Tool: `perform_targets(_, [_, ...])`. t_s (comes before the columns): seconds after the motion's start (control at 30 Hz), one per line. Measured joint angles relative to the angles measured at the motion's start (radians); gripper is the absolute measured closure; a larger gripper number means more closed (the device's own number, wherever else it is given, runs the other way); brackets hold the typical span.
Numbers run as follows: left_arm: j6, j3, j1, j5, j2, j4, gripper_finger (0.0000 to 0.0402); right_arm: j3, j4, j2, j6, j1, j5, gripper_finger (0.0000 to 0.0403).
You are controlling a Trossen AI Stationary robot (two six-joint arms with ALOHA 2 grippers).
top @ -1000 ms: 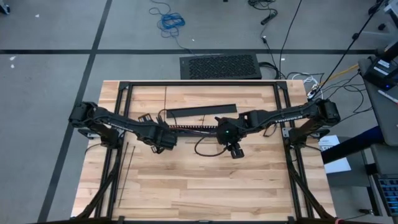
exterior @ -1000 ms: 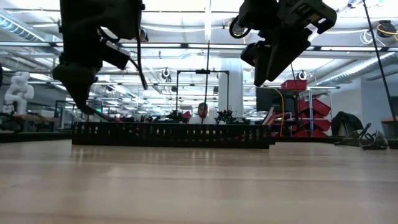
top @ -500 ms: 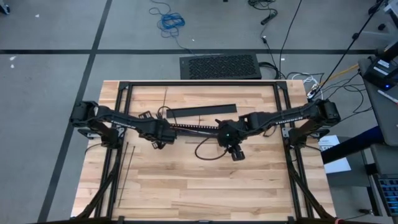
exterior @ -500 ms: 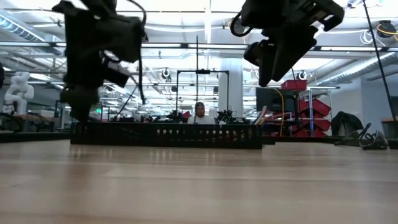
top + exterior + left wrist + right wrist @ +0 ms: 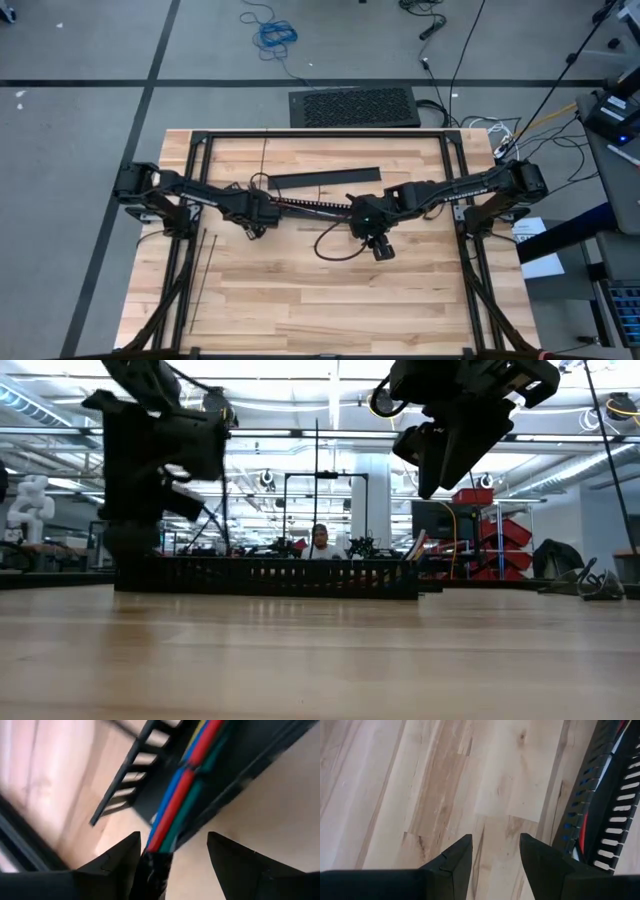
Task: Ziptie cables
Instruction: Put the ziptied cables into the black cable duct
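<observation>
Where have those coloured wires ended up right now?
In the high view the cables lie along the long black slotted channel mid-table, stretched between the left gripper and the right gripper, just in front of the flat black cover strip.

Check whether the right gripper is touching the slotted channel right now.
Apart. In the right wrist view the right gripper has open fingers with only bare table between them; the slotted channel lies off to one side.

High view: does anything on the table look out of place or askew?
Mostly tidy. The cables lie inside the slotted channel between the two arms, while its flat cover lies loose and slightly angled beside it. A black cable curls in a loose loop near the right pincer.
</observation>
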Motion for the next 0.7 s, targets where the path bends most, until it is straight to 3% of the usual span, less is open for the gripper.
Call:
perform_targets(0.27, [0.027, 0.092, -0.076, 0.200, 0.000, 0.233, 0.0176, 0.000, -0.020, 0.000, 0.000, 0.000, 0.003, 0.0248])
perform_targets(0.37, [0.024, 0.124, -0.102, 0.214, 0.000, 0.235, 0.0176, 0.000, -0.023, 0.000, 0.000, 0.000, 0.003, 0.0248])
perform_targets(0.53, [-0.001, 0.245, -0.150, 0.079, 0.000, 0.031, 0.0176, -0.002, 0.056, 0.000, -0.050, 0.000, 0.003, 0.0248])
perform_targets(0.7, [-0.037, 0.390, -0.205, -0.075, 0.000, -0.191, 0.0176, -0.038, 0.488, 0.027, -0.054, -0.005, -0.001, 0.0249])
